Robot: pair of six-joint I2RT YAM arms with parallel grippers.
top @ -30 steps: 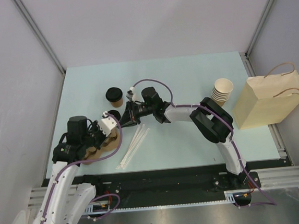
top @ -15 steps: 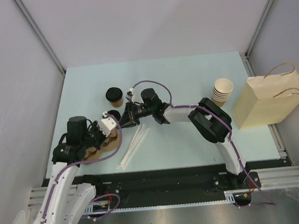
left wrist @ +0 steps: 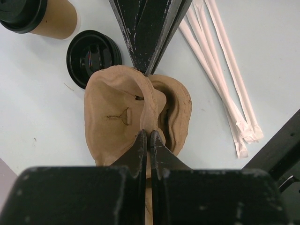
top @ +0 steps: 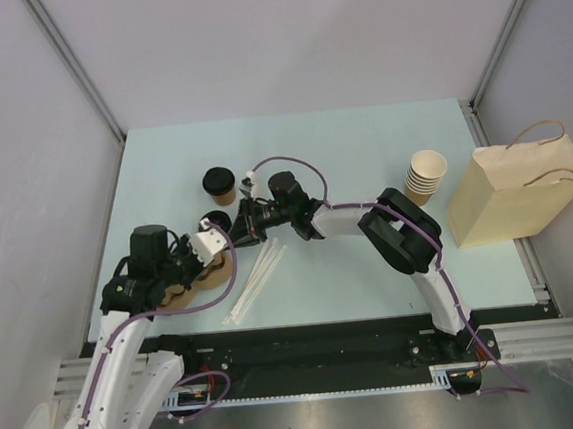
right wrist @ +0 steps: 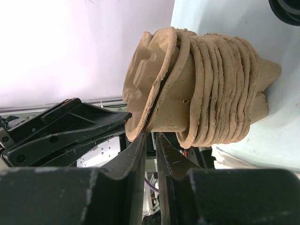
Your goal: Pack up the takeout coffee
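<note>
Left gripper (left wrist: 149, 136): jaws pressed almost flat together, pinching a thin rib of the top carrier (left wrist: 126, 112) that runs straight down between the tips.
Right gripper (right wrist: 150, 138): jaws narrow with only a slim gap, and the rim of that same top carrier is caught in it.
Gripper to gripper: they meet nose to nose over the carrier. From the left wrist, the right one's black fingers come in from directly ahead and touch the carrier's far rim.
Carrier stack (right wrist: 225, 84): brown moulded pulp trays nested together, right at the right gripper's tips. The top carrier's rim stands a little away from the rest.
Coffee cup (left wrist: 44, 18): brown paper cup with its black lid on, upright on the table (top: 361, 148). It is ahead and to the left of the left gripper, beyond the carrier, apart from both grippers and not held.
Loose lid (left wrist: 93, 51): black and flat on the table, just ahead-left of the left gripper, between the carrier's far rim and the coffee cup.
Straws (left wrist: 225, 79): several in paper wrappers, ahead and to the right of the left gripper, beside the carrier.
Empty cups (top: 427, 174): tan stack, well behind the right gripper, near that arm's elbow.
Paper bag (top: 520, 192): brown with handles, at the table's right edge, farther from the right gripper than the empty cups.
</note>
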